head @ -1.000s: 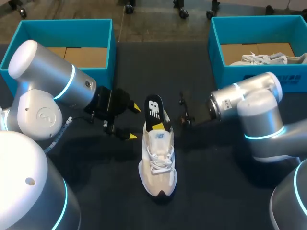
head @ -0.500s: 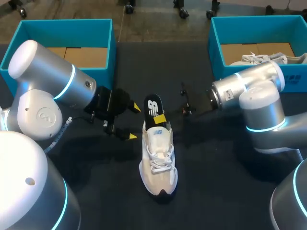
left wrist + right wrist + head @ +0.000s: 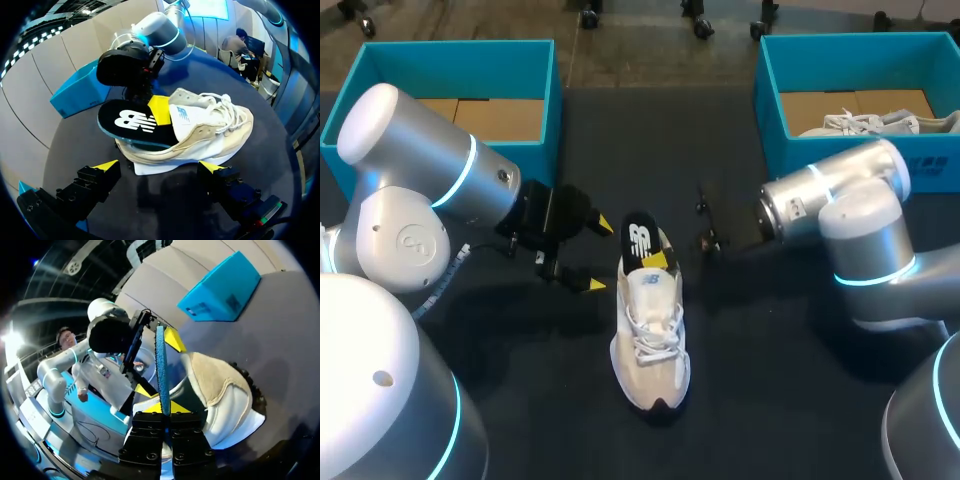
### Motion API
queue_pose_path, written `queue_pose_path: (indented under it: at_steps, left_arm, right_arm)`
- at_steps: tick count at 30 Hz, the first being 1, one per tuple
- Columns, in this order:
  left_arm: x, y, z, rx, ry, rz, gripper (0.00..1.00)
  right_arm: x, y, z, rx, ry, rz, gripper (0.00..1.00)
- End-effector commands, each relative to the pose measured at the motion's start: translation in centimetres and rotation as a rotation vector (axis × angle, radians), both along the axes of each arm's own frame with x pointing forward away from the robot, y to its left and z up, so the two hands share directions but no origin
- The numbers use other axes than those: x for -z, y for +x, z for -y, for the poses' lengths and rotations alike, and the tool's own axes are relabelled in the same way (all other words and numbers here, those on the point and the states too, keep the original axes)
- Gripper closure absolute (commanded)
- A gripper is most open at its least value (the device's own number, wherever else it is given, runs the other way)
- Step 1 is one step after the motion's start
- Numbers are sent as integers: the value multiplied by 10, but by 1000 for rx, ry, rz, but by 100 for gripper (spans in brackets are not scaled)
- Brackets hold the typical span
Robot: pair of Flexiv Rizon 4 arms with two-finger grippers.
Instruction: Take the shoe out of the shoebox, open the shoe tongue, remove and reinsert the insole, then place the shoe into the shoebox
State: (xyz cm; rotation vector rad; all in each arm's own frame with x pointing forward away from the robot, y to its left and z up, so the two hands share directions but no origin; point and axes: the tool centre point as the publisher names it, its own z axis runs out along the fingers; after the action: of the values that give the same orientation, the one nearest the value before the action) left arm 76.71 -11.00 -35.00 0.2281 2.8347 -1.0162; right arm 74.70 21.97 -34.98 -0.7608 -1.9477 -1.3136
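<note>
- Sitting mid-frame, unboxed, the shoe [image 3: 650, 335] has its insole [image 3: 640, 238] half out.
- Pinching the insole is the right gripper [image 3: 164, 407]; the left gripper [image 3: 599, 255] gapes wide.
- Reseating and boxing seemingly remain.

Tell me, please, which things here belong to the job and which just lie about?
Job: cream lace-up shoe; black foam insole, gripped by right gripper; open left gripper; empty teal cardboard shoebox, probably.
Lying about: other teal shoebox, holding second pale shoe.

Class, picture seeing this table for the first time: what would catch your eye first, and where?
A pale shoe lies in the middle of the dark table, its black insole jutting from the heel opening, pinched by the right gripper. The left gripper hangs open beside the shoe.
</note>
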Motion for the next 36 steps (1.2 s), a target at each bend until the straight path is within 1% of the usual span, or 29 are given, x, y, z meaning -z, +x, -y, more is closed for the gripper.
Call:
queue_pose_path:
  at_steps: [1,7,8,10,15,21,25,30,34,36]
  left_arm:
    - [0,-1,0,0,1,2,0]
    - [0,-1,0,0,1,2,0]
    - [0,-1,0,0,1,2,0]
    - [0,-1,0,0,1,2,0]
    - [0,-1,0,0,1,2,0]
    - [0,-1,0,0,1,2,0]
    - [0,-1,0,0,1,2,0]
    - [0,-1,0,0,1,2,0]
    - [0,-1,0,0,1,2,0]
    - [0,-1,0,0,1,2,0]
  right_arm:
    - [4,-15,-3,23,-4,-7,100]
    - [6,-18,-3,29,-7,-20,100]
    - [4,-17,-4,31,-8,-14,92]
    - [1,-14,-4,32,-15,1,73]
    - [-8,-6,-4,31,-25,37,69]
    - [-19,3,-3,24,-39,71,69]
    - [-26,13,0,21,-47,101,68]
    - [-28,23,1,14,-48,118,69]
    - [-26,27,0,4,-45,119,77]
    - [-22,26,3,2,-41,107,88]
